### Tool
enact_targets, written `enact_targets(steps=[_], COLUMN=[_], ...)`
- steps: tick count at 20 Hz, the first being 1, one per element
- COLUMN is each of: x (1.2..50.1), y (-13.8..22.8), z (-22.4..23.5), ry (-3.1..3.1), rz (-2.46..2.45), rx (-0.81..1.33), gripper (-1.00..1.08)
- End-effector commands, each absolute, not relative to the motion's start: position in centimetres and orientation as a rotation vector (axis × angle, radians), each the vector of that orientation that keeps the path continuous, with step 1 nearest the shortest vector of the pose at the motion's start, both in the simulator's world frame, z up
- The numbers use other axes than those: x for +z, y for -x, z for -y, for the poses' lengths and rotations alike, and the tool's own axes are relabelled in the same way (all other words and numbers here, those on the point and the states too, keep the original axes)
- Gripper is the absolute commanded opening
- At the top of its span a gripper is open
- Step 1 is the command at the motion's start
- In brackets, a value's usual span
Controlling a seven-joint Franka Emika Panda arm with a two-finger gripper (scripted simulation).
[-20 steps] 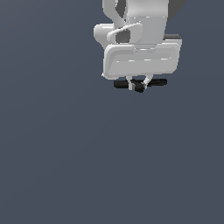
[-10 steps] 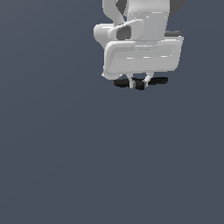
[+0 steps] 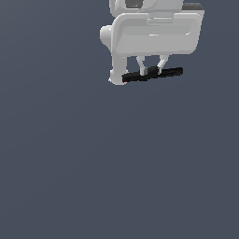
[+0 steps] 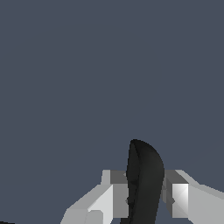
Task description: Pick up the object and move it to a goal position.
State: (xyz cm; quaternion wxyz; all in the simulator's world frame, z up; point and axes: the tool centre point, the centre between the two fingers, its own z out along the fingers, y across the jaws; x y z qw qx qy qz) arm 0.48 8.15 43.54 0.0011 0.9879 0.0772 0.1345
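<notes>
Gripper [image 3: 151, 70] hangs from the white arm at the exterior view's top right, fingers clamped on the black clamp [image 3: 152, 74], which lies nearly level; grey floor [image 3: 93, 168] spreads open below. Wrist view: both fingers [image 4: 114, 192] press the clamp [image 4: 143, 183].

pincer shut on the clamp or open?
Shut on it. In the wrist view both fingers press the black clamp from either side; in the exterior view the clamp hangs crosswise at the pincer.
</notes>
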Motion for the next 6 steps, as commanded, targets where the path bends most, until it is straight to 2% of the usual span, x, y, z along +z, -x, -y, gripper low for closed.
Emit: enact_targets(steps=[1,6], x=[44.82,45.64], y=[-0.06,0.21], z=[-8.18,-8.21], ry=[-3.101,-3.101], rz=[-0.242,-0.242], rx=[0.426,0.426], gripper=[-1.00,-1.00])
